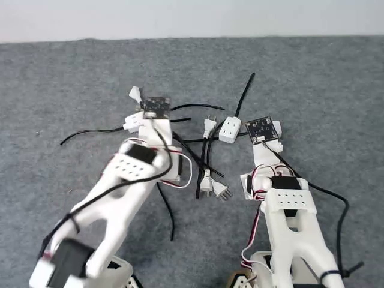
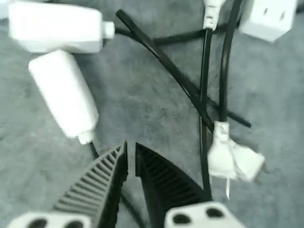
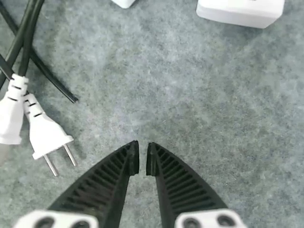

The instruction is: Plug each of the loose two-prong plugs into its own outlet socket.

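Note:
Two white two-prong plugs (image 1: pixel 206 183) (image 1: pixel 222 191) on black cords lie side by side on the grey carpet between the arms. A third plug (image 1: pixel 209 126) lies farther back, beside a white outlet socket (image 1: pixel 230 129). My left gripper (image 2: pixel 131 153) is shut with nothing in it, just above the carpet, near two white socket blocks (image 2: pixel 54 26) (image 2: pixel 64 92). The plug pair (image 2: pixel 232 159) lies off to its side. My right gripper (image 3: pixel 142 153) is also shut and holds nothing. A plug with bare prongs (image 3: pixel 45 135) lies close beside it, and a socket (image 3: pixel 240 9) sits ahead.
Black cords (image 1: pixel 204 150) cross and tangle on the carpet between the two arms, and one cord (image 1: pixel 246 93) runs toward the back. White socket blocks (image 1: pixel 133 123) lie by the left arm's wrist. Open carpet (image 1: pixel 324 90) stretches at the back and far right.

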Action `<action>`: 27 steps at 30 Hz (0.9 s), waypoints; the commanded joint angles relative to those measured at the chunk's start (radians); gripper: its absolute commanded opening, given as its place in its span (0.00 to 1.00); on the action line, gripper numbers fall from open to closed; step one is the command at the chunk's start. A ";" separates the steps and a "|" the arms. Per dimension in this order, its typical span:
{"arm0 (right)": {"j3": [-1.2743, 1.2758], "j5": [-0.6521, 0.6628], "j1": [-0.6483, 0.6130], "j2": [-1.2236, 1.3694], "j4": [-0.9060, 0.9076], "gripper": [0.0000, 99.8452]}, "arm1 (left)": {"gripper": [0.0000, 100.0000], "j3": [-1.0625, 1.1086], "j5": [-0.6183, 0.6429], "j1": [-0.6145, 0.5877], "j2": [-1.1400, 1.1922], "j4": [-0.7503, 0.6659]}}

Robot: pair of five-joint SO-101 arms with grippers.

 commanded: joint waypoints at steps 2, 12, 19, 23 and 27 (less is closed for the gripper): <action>-0.011 -0.008 0.013 -0.001 0.008 0.05 | 0.01 -0.071 0.017 -0.068 0.104 -0.069; -0.011 -0.006 0.013 -0.001 0.008 0.05 | 0.01 -0.012 0.069 -0.256 0.124 -0.077; -0.011 -0.006 0.012 -0.001 0.008 0.05 | 0.02 -0.001 0.069 -0.262 0.123 -0.077; -0.011 -0.006 0.008 -0.001 0.008 0.05 | 0.04 -0.004 0.071 -0.304 0.112 -0.075; -0.011 -0.006 0.007 -0.001 0.008 0.05 | 0.13 -0.041 0.072 -0.345 0.112 -0.038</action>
